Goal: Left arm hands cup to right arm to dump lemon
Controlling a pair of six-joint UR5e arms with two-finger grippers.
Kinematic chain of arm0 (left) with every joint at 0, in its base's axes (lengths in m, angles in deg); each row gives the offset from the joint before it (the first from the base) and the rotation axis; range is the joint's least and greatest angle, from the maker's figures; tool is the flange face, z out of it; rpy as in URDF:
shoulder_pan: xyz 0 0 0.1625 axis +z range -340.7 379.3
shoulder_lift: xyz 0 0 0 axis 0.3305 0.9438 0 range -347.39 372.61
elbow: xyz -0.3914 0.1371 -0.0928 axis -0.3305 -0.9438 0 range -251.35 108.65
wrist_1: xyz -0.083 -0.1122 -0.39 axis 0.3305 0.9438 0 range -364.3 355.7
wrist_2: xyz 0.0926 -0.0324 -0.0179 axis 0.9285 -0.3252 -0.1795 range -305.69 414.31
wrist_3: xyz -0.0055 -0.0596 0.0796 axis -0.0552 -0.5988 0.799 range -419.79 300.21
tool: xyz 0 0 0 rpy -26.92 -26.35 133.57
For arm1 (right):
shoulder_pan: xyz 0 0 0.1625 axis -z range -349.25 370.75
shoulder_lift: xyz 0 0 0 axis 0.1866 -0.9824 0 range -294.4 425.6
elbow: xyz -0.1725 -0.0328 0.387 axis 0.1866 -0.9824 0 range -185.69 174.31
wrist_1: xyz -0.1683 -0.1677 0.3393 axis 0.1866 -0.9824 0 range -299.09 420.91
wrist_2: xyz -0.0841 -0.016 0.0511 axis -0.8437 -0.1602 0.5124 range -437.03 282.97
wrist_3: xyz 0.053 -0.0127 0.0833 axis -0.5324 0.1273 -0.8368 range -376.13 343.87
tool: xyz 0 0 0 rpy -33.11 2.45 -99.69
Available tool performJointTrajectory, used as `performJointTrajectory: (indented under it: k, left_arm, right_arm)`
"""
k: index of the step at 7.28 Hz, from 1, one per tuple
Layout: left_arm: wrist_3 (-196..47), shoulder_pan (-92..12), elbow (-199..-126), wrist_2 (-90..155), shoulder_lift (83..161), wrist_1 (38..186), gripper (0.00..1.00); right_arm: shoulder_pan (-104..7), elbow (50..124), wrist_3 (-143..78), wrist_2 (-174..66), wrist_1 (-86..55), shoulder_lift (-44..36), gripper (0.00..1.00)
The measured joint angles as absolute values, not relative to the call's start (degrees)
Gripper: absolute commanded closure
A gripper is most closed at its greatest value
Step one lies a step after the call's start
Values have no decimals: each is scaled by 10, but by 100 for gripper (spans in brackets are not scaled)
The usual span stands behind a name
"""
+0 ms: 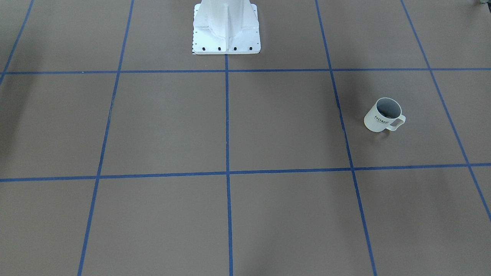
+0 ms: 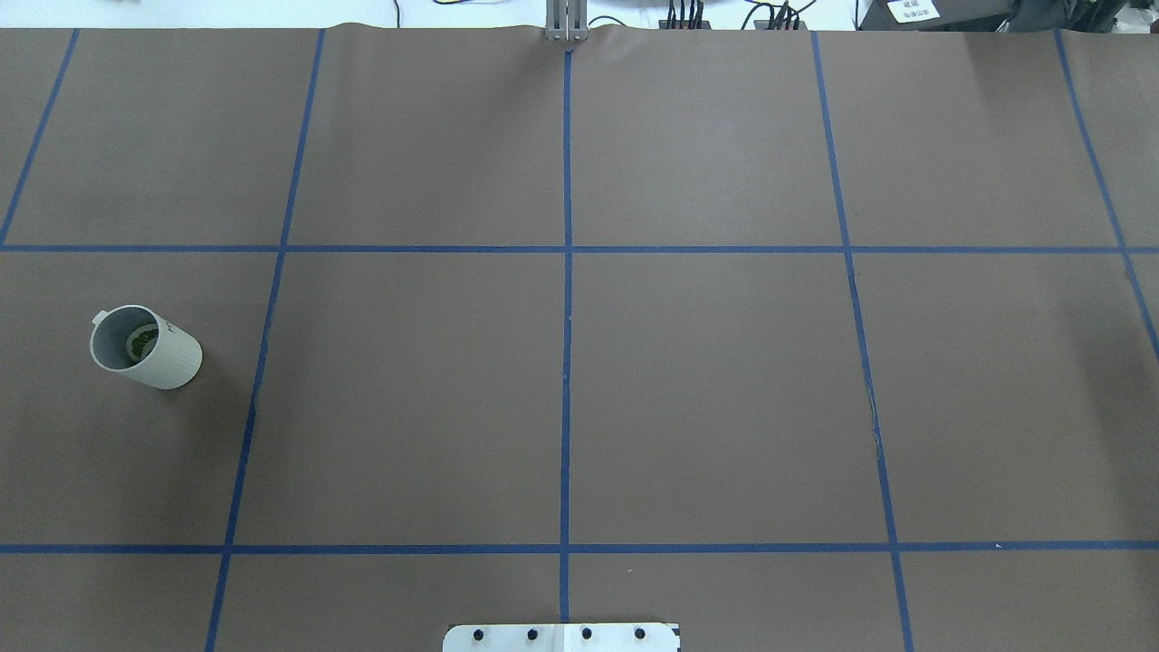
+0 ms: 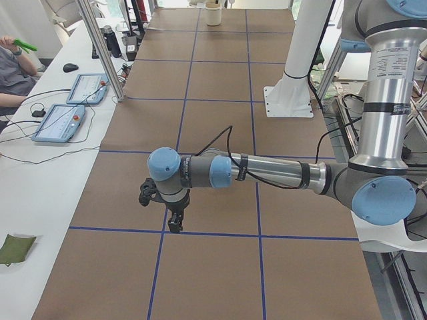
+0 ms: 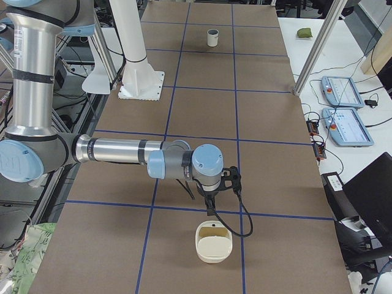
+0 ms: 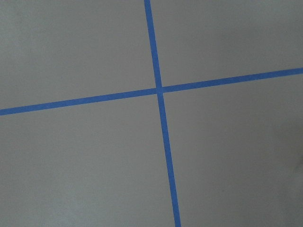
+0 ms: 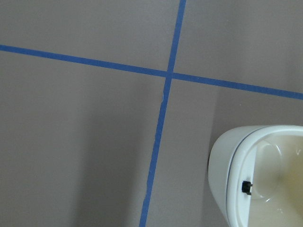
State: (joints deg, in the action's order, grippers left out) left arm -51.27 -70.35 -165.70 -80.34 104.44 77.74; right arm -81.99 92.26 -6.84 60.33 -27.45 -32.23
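The off-white cup (image 1: 383,115) with black "HOME" lettering stands upright on the brown table, on the robot's left side. It also shows in the overhead view (image 2: 145,347) and far off in the exterior right view (image 4: 212,37). The yellow-green lemon (image 2: 139,342) lies inside it. My left gripper (image 3: 175,225) shows only in the exterior left view, pointing down above the table; it is open. My right gripper (image 4: 210,209) shows only in the exterior right view, hanging over a tape line; it is open too. Both wrist views show no fingers.
A white container (image 4: 214,242) sits on the table just past my right gripper, and shows in the right wrist view (image 6: 255,175) and far off in the exterior left view (image 3: 213,13). The robot's white pedestal (image 1: 226,27) stands at the table's middle. Blue tape lines grid the table.
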Motion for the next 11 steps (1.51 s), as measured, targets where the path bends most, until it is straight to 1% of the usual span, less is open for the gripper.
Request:
performJointTrajectory:
  k: [3, 6, 8, 11]
  left_arm:
    - [-514, -704, -1666, -803, 1047, 774, 0]
    - [-532, -680, -1717, -780, 1059, 783, 0]
    - [-647, -662, -1758, -777, 1055, 788, 0]
    - [-837, -554, -1808, -786, 1053, 812, 0]
  right_arm:
    - [-820, 916, -64, 604, -272, -323, 0]
    - [-820, 928, -68, 603, -262, -322, 0]
    - [-819, 922, -75, 620, -233, -321, 0]
    - [-819, 918, -80, 657, -221, -322, 0]
